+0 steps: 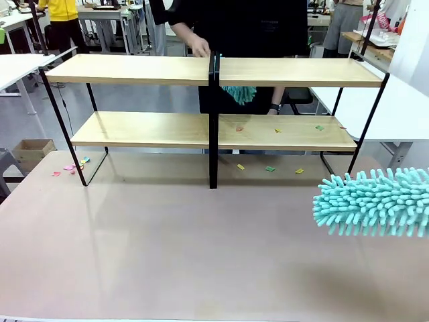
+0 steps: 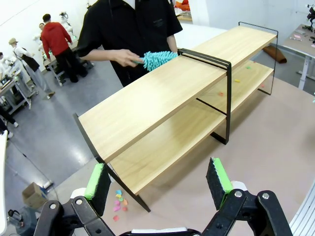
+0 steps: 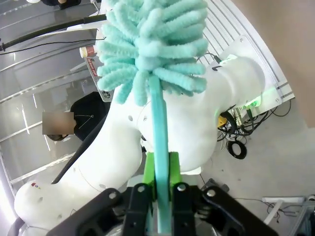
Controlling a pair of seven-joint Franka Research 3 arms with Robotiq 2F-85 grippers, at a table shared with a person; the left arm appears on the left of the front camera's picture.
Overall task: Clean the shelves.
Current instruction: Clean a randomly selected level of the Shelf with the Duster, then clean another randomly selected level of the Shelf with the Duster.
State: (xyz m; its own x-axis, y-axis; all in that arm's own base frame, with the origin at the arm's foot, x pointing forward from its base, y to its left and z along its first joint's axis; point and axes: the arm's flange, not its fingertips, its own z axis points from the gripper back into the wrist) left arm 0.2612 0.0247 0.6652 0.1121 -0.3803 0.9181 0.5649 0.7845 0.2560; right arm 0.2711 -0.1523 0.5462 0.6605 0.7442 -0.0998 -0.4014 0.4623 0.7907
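The shelves stand across the far half of the table, two light wooden boards on a thin black frame with a black centre post; they also run diagonally through the left wrist view as the shelves. Small coloured scraps lie on the lower board's right half. My right gripper is shut on the handle of a teal duster, whose fluffy head hangs over the table's right side. My left gripper is open with nothing between its fingers. A person's hand holds a second teal duster at the top board.
More coloured scraps lie on the table under the rack, and others near its left foot. A cardboard box sits on the floor at left. White tables flank the rack. The near tabletop is bare.
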